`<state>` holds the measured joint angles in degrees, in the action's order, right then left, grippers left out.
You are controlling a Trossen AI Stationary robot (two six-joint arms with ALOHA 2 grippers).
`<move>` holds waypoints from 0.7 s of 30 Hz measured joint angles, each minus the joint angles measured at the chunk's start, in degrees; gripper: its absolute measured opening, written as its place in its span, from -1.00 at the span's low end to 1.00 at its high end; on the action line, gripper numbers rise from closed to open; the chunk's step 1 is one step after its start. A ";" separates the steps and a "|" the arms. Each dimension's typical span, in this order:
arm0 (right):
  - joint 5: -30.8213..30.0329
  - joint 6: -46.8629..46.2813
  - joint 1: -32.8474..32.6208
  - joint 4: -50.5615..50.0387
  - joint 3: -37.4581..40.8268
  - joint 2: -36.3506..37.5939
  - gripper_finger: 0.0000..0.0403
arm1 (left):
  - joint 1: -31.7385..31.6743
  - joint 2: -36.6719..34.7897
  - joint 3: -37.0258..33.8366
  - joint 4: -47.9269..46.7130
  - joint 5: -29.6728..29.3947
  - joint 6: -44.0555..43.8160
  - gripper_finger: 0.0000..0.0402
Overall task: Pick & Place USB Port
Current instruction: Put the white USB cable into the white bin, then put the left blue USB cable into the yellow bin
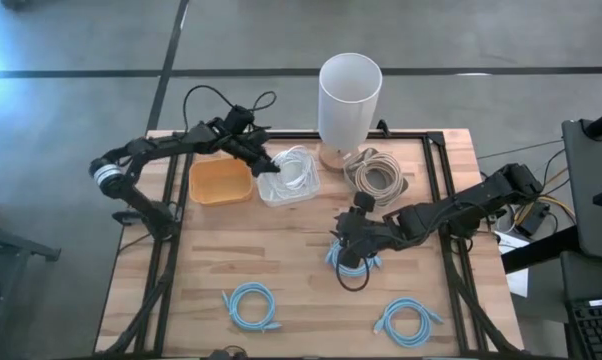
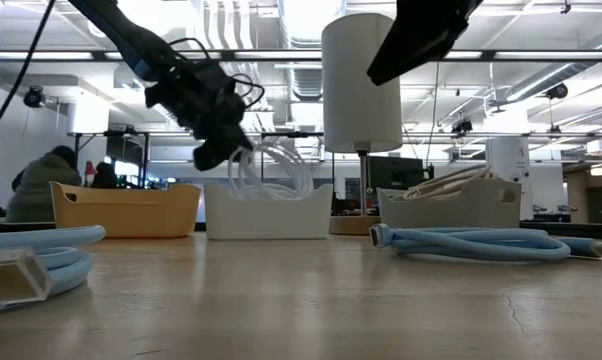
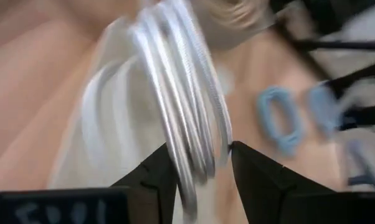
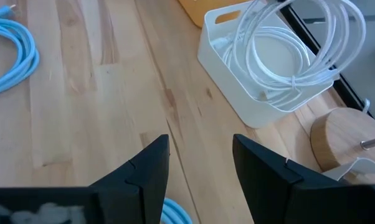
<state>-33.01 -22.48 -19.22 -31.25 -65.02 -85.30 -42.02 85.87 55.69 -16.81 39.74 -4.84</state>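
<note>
Left end effector (image 1: 264, 160) clamped on white cable coil (image 3: 187, 118) over the white bin (image 4: 250, 99).
Coil: glossy round loops, held on edge, partly down in the smooth rectangular plastic bin, orange bin (image 1: 221, 182) beside. Right end effector (image 1: 353, 262) open, empty, above a blue cable coil (image 1: 343, 255) on the wood-plank table (image 1: 281, 250).

Bright, even ceiling light; glare at nine o'clock overhead; the left wrist's white cable (image 3: 187, 112) smears with blur.
</note>
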 joint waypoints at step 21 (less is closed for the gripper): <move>-0.02 -0.02 0.02 0.39 0.55 0.02 -0.15 | 3.68 -18.63 -1.26 -7.66 -18.38 1.58 -0.30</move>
<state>-33.04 -22.50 -19.20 -30.86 -64.47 -85.27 -38.34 67.24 54.43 -24.47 21.36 -3.27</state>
